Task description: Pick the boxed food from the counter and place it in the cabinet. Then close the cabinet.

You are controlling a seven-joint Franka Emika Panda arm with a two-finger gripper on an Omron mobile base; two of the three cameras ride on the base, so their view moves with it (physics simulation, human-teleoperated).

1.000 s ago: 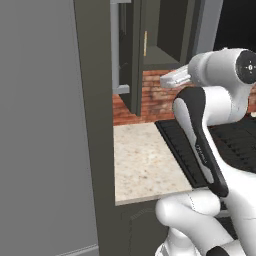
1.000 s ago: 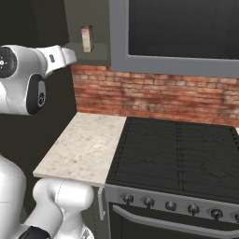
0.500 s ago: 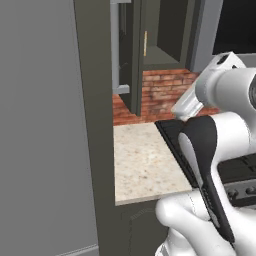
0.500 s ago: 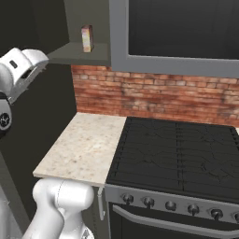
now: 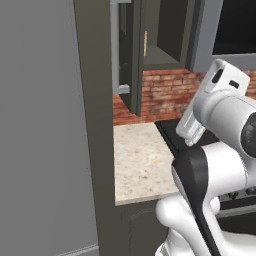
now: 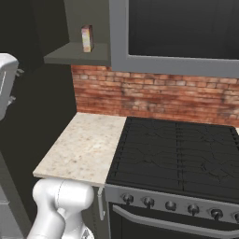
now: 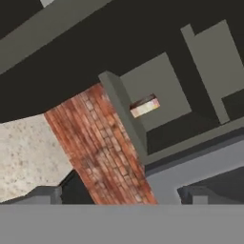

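A: What do you see in the left base view?

B: The beige speckled stone tabletop (image 5: 137, 160) lies between a tall dark panel on the left and the black ribbed stovetop (image 5: 175, 137) on the right. Above it, the dark grey-olive wall cabinet (image 5: 165, 35) stands open, and its door (image 5: 136, 55) is swung out toward the near side. The white arm (image 5: 220, 145) fills the lower right.

A: And in the right base view?

B: The small upright rust-brown box with a pale grey face, the boxed food (image 6: 87, 38), stands on the floor of the open cabinet (image 6: 77, 53), at the far left above the red brick wall (image 6: 154, 95). To its right is the grey-framed unit with a black window (image 6: 182, 32). The tabletop (image 6: 84, 144) is below, just beside the stovetop (image 6: 182, 154).

A: What about the hand view?

B: It is rolled. The boxed food (image 7: 144, 106) appears inside the cabinet (image 7: 157, 90), well apart from the end effector (image 7: 121, 195). Its two dark finger tips (image 7: 45, 194) stand wide apart, and nothing is between them.
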